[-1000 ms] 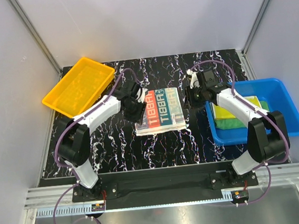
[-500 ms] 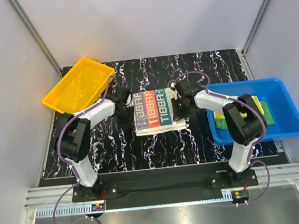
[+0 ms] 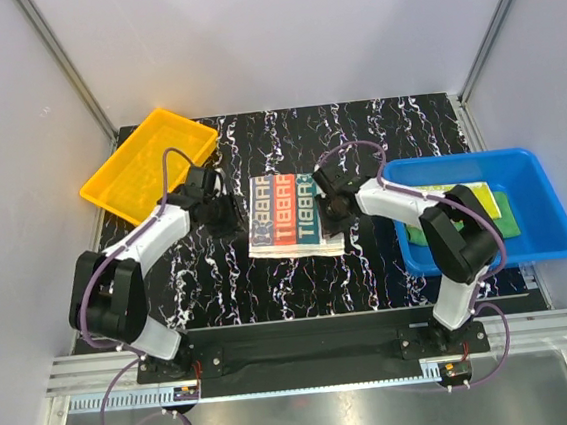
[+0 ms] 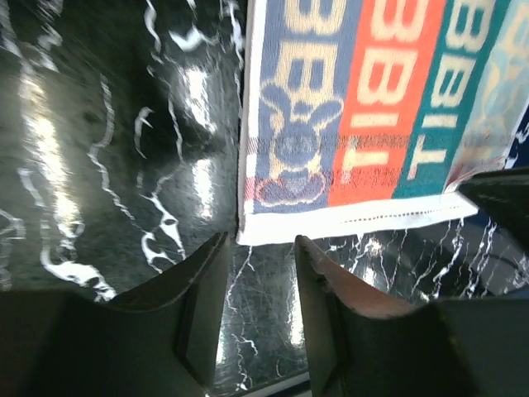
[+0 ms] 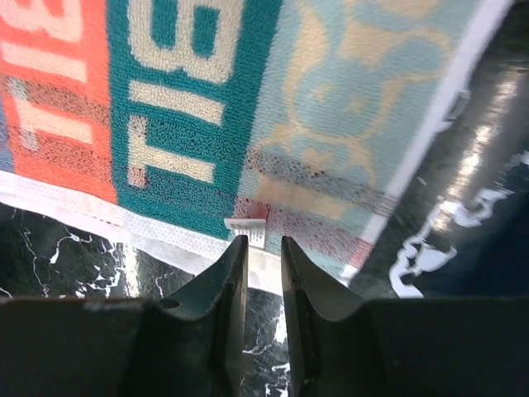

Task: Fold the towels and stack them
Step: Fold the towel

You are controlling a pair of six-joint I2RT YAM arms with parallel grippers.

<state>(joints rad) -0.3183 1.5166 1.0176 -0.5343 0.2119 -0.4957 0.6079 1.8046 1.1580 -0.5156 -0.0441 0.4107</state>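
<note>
The blue, red-orange and teal striped towel (image 3: 286,215) with cream letters lies folded and flat on the black marbled table. My left gripper (image 3: 228,216) sits just off its left edge. In the left wrist view it (image 4: 260,244) is open with only table between the fingers, and the towel's corner (image 4: 331,141) lies just beyond the tips. My right gripper (image 3: 329,208) is at the towel's right edge. In the right wrist view it (image 5: 263,241) is narrowly open over the white hem (image 5: 165,231), beside a small label (image 5: 248,229). The yellow towel (image 3: 471,199) and the green towel (image 3: 506,213) lie in the blue bin.
The blue bin (image 3: 557,236) stands at the right, with my right arm reaching past its left wall. A yellow tray (image 3: 125,187) sits at the back left. Grey walls close in the table on three sides.
My right gripper has moved left from beside the bin to the towel's right edge. My left gripper has drawn back left off the towel. The towel has shifted slightly left.
</note>
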